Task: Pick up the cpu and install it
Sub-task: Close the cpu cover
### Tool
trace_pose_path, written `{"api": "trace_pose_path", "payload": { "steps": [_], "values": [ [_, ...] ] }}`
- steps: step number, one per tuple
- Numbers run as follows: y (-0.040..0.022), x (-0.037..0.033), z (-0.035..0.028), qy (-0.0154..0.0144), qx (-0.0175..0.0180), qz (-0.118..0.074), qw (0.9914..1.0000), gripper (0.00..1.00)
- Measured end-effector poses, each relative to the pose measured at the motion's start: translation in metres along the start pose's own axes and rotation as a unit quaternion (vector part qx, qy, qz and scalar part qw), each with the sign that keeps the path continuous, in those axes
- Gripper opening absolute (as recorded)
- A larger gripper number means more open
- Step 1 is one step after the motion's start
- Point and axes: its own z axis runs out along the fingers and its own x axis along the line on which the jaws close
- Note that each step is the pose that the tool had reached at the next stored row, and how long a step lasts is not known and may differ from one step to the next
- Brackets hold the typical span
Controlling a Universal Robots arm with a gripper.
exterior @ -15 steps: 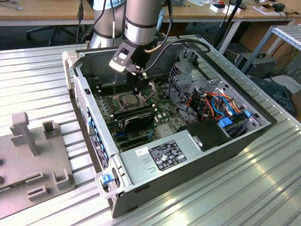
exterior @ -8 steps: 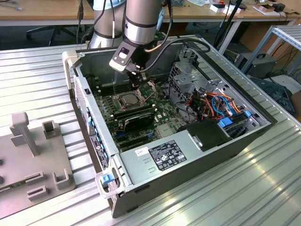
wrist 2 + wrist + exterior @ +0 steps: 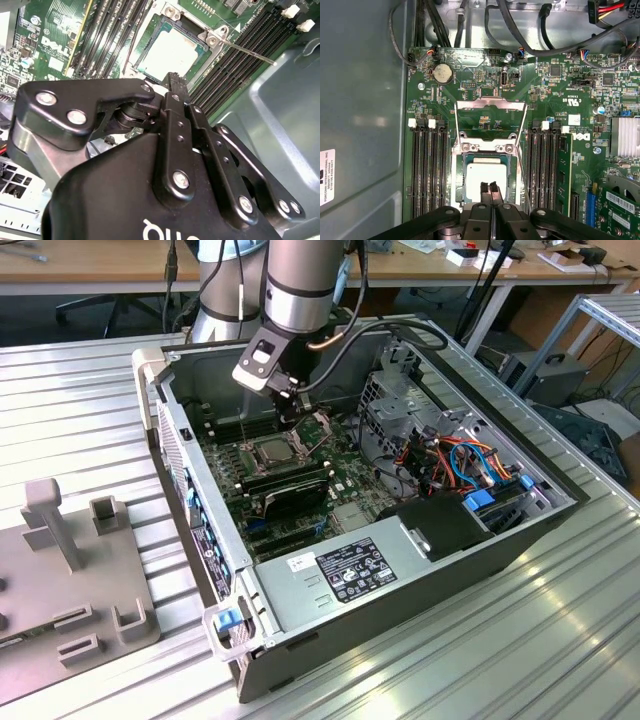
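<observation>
Pincer [image 3: 490, 189] pressed together, nothing between the tips, right over cpu [image 3: 484, 175], which lies flat in the socket [image 3: 485, 147].
Load plate [image 3: 491, 116] still flipped open, so the chip isn't clamped. Risk: the shut tips push down or sideways, skewing it and bending pins; drift could clip the memory slots [image 3: 427, 165].

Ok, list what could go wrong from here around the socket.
1. The shut gripper sits right over the cpu; pressing down could tilt or scratch it.
2. The load plate stands open, so the cpu looks unclamped and could shift if nudged.
3. The lever juts out beside the gripper and could snag on it.
</observation>
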Motion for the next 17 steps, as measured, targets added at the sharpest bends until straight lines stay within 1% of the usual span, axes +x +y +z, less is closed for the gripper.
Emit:
{"api": "trace_pose_path", "payload": {
  "steps": [10, 17],
  "values": [
    [0.0001, 0.0, -0.002, 0.0, -0.0001, 0.0, 1.0, 0.11],
    [0.0002, 0.0, -0.0052, -0.0001, 0.0, 0.0, 1.0, 0.11]
  ]
}}
